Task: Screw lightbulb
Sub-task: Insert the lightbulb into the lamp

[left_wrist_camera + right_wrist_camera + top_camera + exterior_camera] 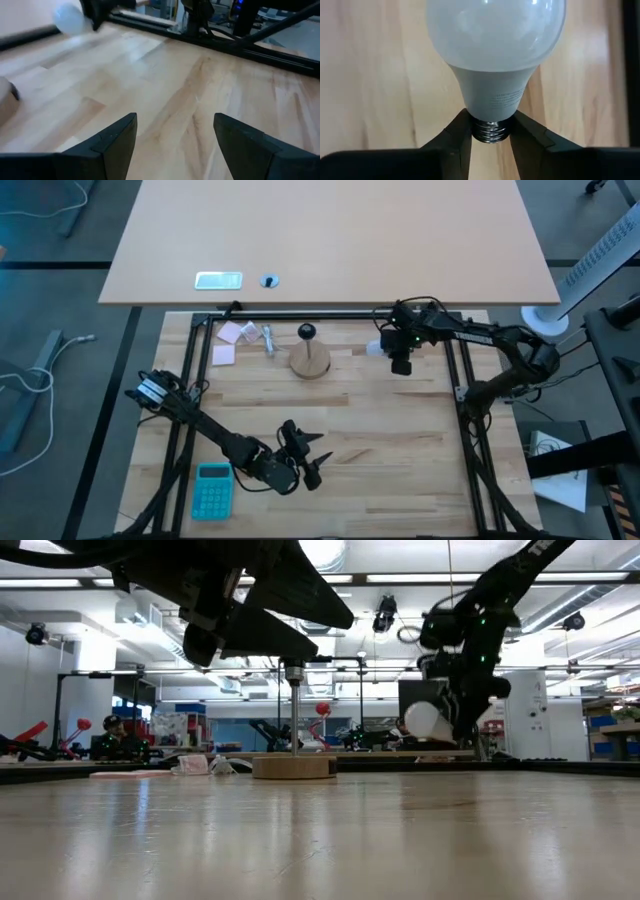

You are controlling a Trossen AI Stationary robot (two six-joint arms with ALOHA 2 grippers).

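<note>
The lightbulb point(495, 40), frosted white with a grey neck and a metal screw base, fills the right wrist view; my right gripper point(491, 145) is shut on it. In the high view this gripper point(392, 355) hangs over the table's far right, the bulb point(373, 347) at its left side. The round wooden disc point(310, 362) with its black socket point(306, 332) stands on the table left of the bulb. My left gripper point(310, 462) waits open near the front, with nothing between its fingers point(120, 137). My right gripper pinches the bulb's threaded metal base point(490, 131) between its two fingertips point(461, 131). The fingers come steeply from above. The bulb point(428, 722) is lifted clear of the table, its round glass end pointing away from the fingers, sideways toward the wooden disc.
Pink wrappers and a cord point(240, 335) lie at the far left, beside the disc. A turquoise calculator point(211, 490) lies at the front left. A black frame point(330, 314) borders the work area. Bare wood stretches between the disc and my left gripper.
</note>
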